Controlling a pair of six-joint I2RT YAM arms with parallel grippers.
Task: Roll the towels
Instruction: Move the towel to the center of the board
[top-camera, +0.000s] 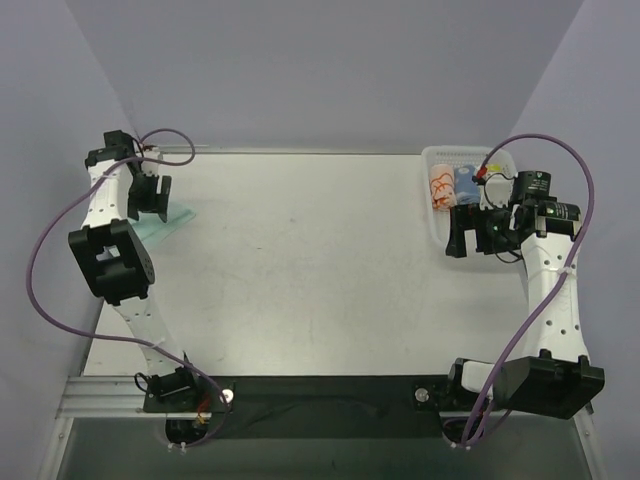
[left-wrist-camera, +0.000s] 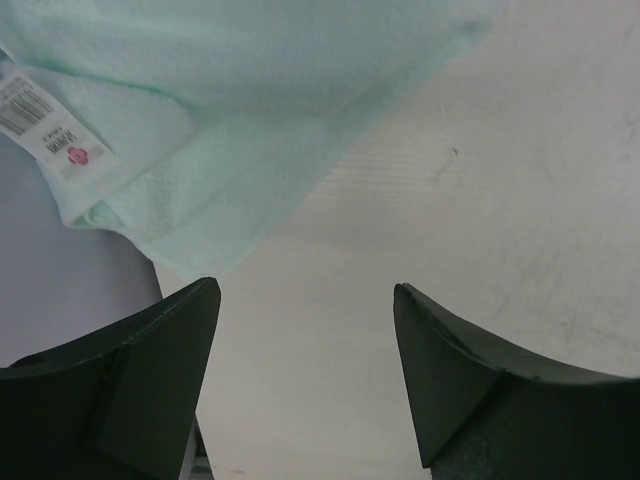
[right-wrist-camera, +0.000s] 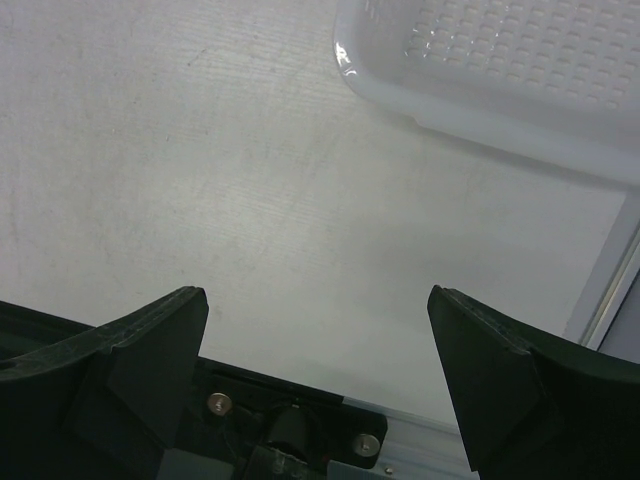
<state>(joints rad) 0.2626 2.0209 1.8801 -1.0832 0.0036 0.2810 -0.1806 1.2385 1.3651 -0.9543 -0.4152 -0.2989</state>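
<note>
- In the top view, the mint-green towel (top-camera: 172, 224) shows only as a thin strip near the left edge of the tabletop (top-camera: 300, 280). The left end effector (top-camera: 148, 212) covers the rest.
- In the left wrist view, the towel runs out past the top and left edges. The print on its tag (left-wrist-camera: 48, 125) is too small to read.
- The right end effector (top-camera: 472, 245) and right arm (top-camera: 550, 290) hide the near part of the basket (top-camera: 432, 158). Its contents cannot be told beyond an orange-patterned roll (top-camera: 439, 186) and a blue roll (top-camera: 465, 186).
- In the right wrist view, the basket is cut off at the top and right edges, and its inside is blurred.
</note>
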